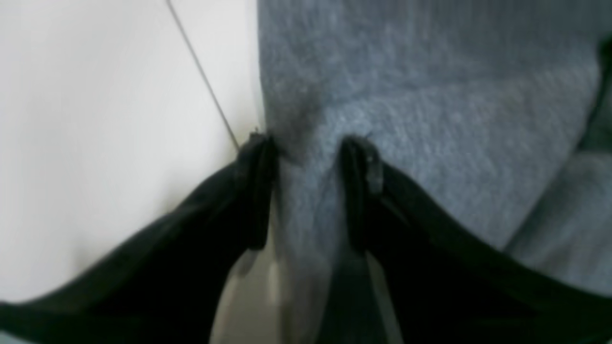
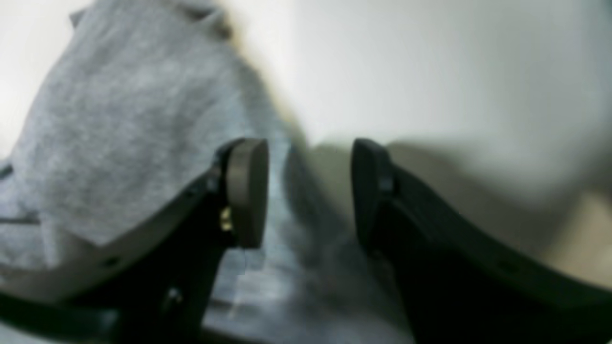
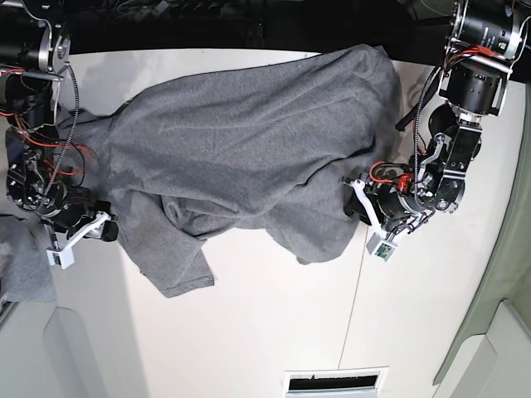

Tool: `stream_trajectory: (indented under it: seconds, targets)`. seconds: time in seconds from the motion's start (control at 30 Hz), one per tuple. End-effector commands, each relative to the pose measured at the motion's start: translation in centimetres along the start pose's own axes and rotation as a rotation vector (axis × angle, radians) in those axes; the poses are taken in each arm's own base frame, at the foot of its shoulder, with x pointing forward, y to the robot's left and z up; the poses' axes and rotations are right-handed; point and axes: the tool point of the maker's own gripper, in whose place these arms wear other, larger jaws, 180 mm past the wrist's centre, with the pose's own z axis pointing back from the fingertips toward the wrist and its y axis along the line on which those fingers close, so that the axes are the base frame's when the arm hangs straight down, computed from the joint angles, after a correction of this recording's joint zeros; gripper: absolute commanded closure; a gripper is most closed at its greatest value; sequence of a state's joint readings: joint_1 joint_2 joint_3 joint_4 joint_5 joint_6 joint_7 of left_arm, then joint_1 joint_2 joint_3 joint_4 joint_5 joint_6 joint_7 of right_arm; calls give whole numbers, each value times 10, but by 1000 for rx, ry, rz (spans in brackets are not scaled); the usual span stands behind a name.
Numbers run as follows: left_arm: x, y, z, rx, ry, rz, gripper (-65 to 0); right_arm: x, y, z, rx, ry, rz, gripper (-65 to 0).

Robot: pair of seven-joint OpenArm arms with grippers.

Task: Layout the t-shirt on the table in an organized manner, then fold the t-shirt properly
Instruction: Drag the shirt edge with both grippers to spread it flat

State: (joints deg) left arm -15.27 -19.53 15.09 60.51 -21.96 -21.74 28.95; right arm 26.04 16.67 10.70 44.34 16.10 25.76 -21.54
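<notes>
The t-shirt is spread in a wide, wrinkled sheet of heather grey across the far part of the white table, and here are 2 grippers working at it, 1 on each side! In the base view, a broad stretch of cloth runs between the arms, with folds sweeping across its middle and 2 loose flaps reaching down toward the near side. The flap nearer the right arm ends in a squared-off, crumpled edge; the other, close to the left arm, comes to a shorter, rounded end. Over to the left gripper: its jaws are released, 2 dark fingers standing apart above the shirt's border, grey knit showing between them and bare white tabletop just outside 1 finger. Whether either finger touches the cloth, I cannot tell. Across to the right gripper, and it's released as well, straddling the shirt's edge: 1 finger over the fabric, the other over white tabletop, the cloth's border slanting through the gap. The wrist views are soft and blurred, so fine contact is hard to call. A thin dark seam runs down the tabletop, emerging from the shirt beside the left arm.
</notes>
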Motion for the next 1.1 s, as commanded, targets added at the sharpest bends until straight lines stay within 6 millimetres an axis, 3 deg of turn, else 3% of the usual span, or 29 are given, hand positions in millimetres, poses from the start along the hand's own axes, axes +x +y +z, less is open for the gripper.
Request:
stream_trajectory:
  seconds: [0.0,0.07,0.13,0.27,0.3,0.33,0.47,0.6,0.77,0.87,0.97,1.0,1.07]
  targets:
    - [12,4,-2,7,-14,7,-265,24,9,-1,24,-60,6,-279]
    - [14,1,-9,3,-3,19,-265,21,27,-8,57,-62,-7,-277]
    - [15,-1,-12,11,2,-3,-254,20,47,-13,105,-62,-5,-225]
    - [14,5,-11,29,8,-28,-89,10,64,-20,122,-31,47,-6]
    - [13,6,-11,32,10,-29,-42,10,64,-21,117,-28,58,0]
    - [13,10,-9,38,14,-31,0,11,63,-20,113,-33,63,0]
    - [12,28,1,67,32,-45,0,21,45,-13,80,-53,94,0]
    - [19,42,20,80,37,-75,0,30,9,2,16,-57,125,0]
    - [6,58,42,106,70,-123,0,15,-29,19,-47,-18,132,0]
    - [-3,39,45,21,67,-139,0,3,-29,23,-11,-26,81,0]
    - [-7,24,44,-13,55,-143,0,6,-14,21,57,-72,7,0]
    - [-6,18,44,-23,49,-143,0,10,-8,19,74,-90,-14,-62]
    - [-7,9,43,-38,43,-144,0,15,3,15,91,-129,-20,-272]
